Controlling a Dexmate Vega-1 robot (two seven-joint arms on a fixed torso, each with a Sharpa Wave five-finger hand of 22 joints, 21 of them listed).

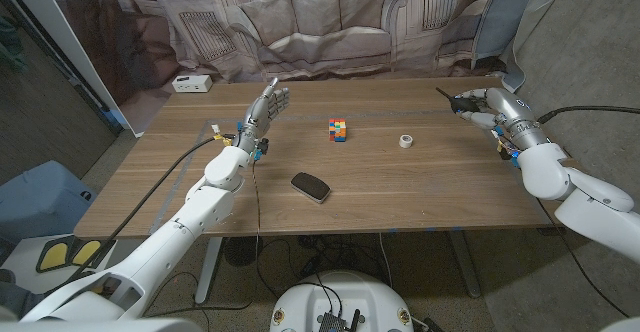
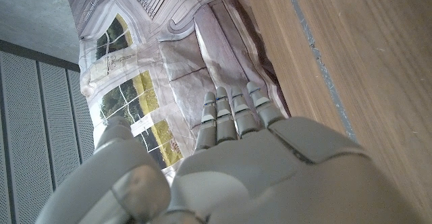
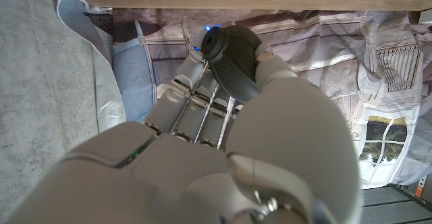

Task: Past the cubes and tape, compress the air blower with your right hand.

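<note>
One wooden table (image 1: 420,187) is recorded, spanning the middle of the head view.

One air blower (image 1: 462,103) is found in the upper right of the head view, at the far right corner of the table, gripped in the right hand (image 1: 492,108). It is dark, almost black; a thin nozzle is seen projecting toward picture left. In the right wrist view the air blower (image 3: 233,57) is shown as a rounded, matte dark bulb with a circular end cap, and the fingers (image 3: 196,96) of the right hand (image 3: 223,156) are wrapped around it from one side, the thumb from the other.

One multicoloured cube stack (image 1: 338,129) is noted at upper centre of the head view; the number of separate cubes cannot be told.

One small white tape roll (image 1: 407,141) is listed just right of centre, apart from the cube stack.

One dark oval object (image 1: 310,185) is entered below centre, near the table's front edge.

One white box (image 1: 191,83) is placed at the upper left, on the table's far corner.

One left hand (image 1: 262,113) is raised at upper left of centre, fingers straight and apart, nothing held; in the left wrist view the left hand (image 2: 256,170) is seen with extended fingers (image 2: 233,113).

One printed backdrop cloth (image 1: 330,22) is hung across the top of the head view.
</note>
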